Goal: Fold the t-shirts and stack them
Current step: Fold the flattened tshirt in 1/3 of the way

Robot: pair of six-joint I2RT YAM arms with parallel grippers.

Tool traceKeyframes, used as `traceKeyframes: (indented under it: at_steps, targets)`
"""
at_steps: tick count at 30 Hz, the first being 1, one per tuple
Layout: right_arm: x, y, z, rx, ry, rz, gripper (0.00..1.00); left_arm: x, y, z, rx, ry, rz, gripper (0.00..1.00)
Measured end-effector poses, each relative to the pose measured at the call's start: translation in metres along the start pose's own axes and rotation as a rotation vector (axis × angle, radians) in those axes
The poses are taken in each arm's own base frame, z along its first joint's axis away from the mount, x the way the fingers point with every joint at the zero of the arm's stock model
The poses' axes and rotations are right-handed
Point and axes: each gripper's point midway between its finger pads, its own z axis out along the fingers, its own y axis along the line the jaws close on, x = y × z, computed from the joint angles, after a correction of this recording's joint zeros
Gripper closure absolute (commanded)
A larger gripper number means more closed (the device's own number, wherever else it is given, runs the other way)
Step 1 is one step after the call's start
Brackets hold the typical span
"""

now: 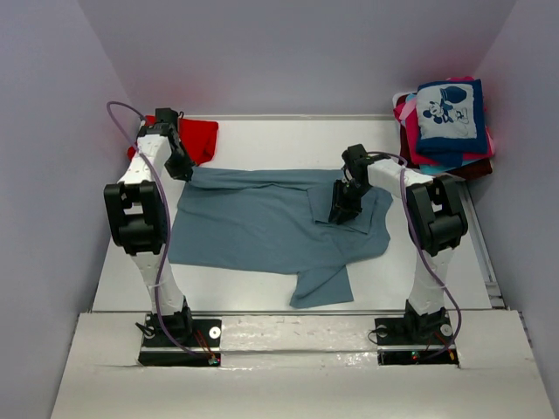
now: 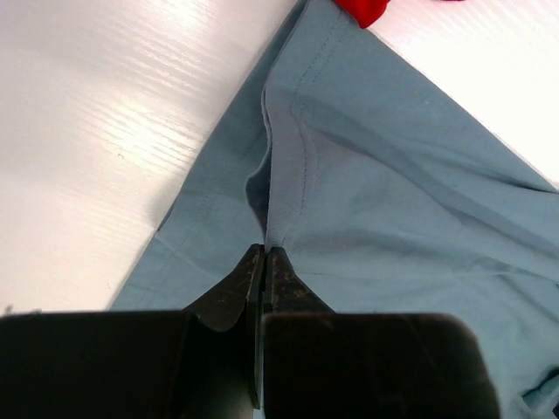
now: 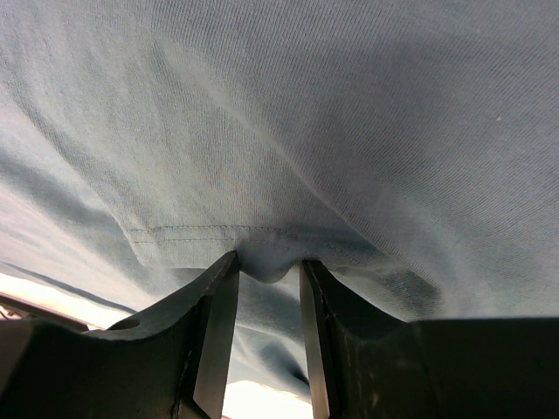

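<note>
A dusty grey-blue t-shirt (image 1: 262, 227) lies spread across the middle of the table, one sleeve folded in over its right side. My left gripper (image 1: 182, 166) sits at the shirt's far left corner. Its jaws (image 2: 265, 251) are shut on a raised ridge of the grey-blue cloth (image 2: 384, 201). My right gripper (image 1: 345, 209) is down on the folded sleeve. Its fingers (image 3: 269, 262) stand partly apart, and a bunch of stitched hem (image 3: 210, 234) is wedged between their tips. A red t-shirt (image 1: 199, 138) lies at the back left. Folded t-shirts (image 1: 447, 118) are stacked at the back right, with a navy mouse-print one on top.
The red t-shirt (image 2: 362, 9) nearly touches the grey-blue one's far corner. White table (image 1: 253, 140) shows behind the shirt and bare table (image 2: 105, 131) left of the left gripper. Grey walls close in on three sides. A raised rail (image 1: 485, 262) runs along the table's right edge.
</note>
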Motion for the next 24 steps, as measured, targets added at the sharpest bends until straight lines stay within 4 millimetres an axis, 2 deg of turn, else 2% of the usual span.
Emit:
traceKeyframes:
  at_steps: [6, 24]
  targets:
    - [0.0, 0.0, 0.0, 0.0, 0.0, 0.0, 0.6, -0.005, 0.003, -0.004, 0.002, -0.009, -0.012, 0.94]
    - [0.0, -0.002, 0.002, -0.005, -0.002, 0.007, 0.6, -0.01, -0.003, -0.017, 0.057, -0.012, -0.023, 0.94]
